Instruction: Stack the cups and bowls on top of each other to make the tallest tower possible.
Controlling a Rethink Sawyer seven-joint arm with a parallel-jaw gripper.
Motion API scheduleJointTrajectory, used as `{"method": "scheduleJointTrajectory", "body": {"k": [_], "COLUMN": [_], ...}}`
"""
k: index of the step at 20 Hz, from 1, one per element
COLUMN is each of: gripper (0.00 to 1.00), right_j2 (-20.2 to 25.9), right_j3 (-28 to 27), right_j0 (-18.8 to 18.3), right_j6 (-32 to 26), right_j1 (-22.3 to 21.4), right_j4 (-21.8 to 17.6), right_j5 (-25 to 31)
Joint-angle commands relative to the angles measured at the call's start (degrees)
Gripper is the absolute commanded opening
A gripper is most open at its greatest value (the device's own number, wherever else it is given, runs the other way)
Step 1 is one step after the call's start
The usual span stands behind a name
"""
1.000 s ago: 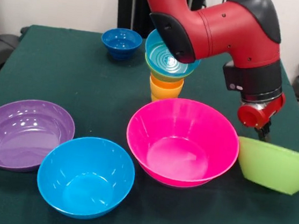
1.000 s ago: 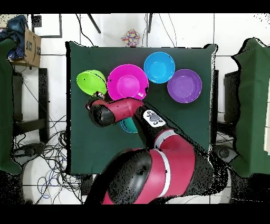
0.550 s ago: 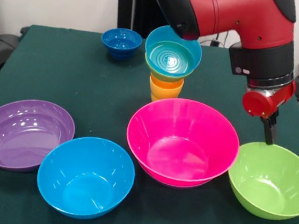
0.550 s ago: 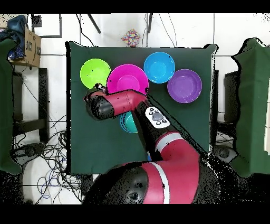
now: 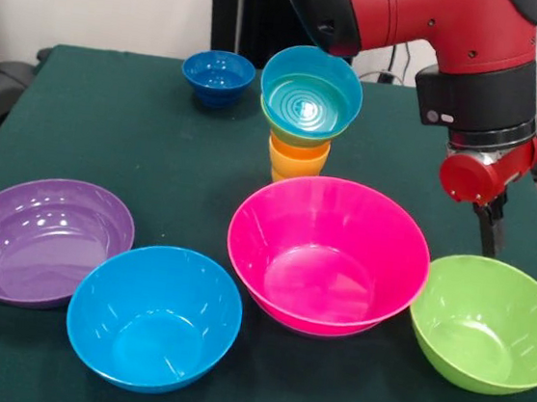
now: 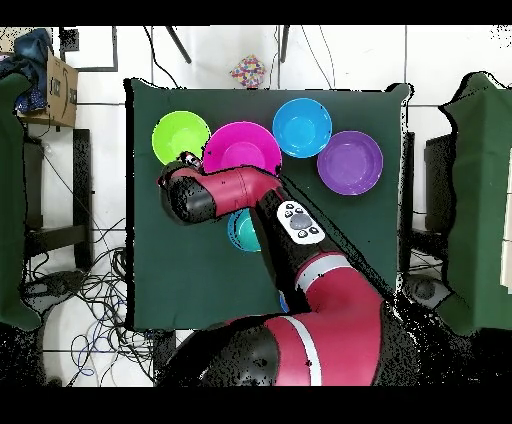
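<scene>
The tower (image 5: 307, 118) stands at mid-table: nested orange cups (image 5: 297, 161) at the bottom, a small green bowl (image 5: 291, 133) on them and a light blue bowl (image 5: 311, 94) on top; from overhead its light blue bowl (image 6: 240, 232) peeks out beside the arm. A large green bowl (image 5: 485, 323) sits flat on the table at the right. My gripper (image 5: 488, 231) hangs closed just above that bowl's far rim, holding nothing. The pink bowl (image 5: 328, 254), blue bowl (image 5: 153, 316) and purple bowl (image 5: 43, 238) lie along the front. A small dark blue bowl (image 5: 218, 76) stands at the back.
The big bowls form a row in the overhead view: green (image 6: 181, 137), pink (image 6: 242, 150), blue (image 6: 302, 127), purple (image 6: 350, 162). My red arm (image 6: 225, 195) covers much of the green-clothed table (image 6: 160, 270). A cardboard box (image 6: 60, 80) sits off the table.
The green bowl, tilted by my gripper pressing on its rim a second ago, now lies flat. My gripper has risen slightly above its rim.
</scene>
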Motion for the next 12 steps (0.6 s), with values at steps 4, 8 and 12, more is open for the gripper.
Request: {"method": "scheduleJointTrajectory", "body": {"k": [4, 8, 12], "gripper": [1.0, 1.0, 1.0], "right_j2": [2.1, 2.13, 2.29], "right_j3": [1.34, 1.41, 1.3], "right_j0": [-0.55, -0.62, -0.67], "right_j6": [6.78, 6.93, 6.93], "right_j1": [2.3, 2.37, 2.41], "right_j4": [-0.68, -1.09, -1.5], "right_j5": [0.57, -0.43, -1.39]}}
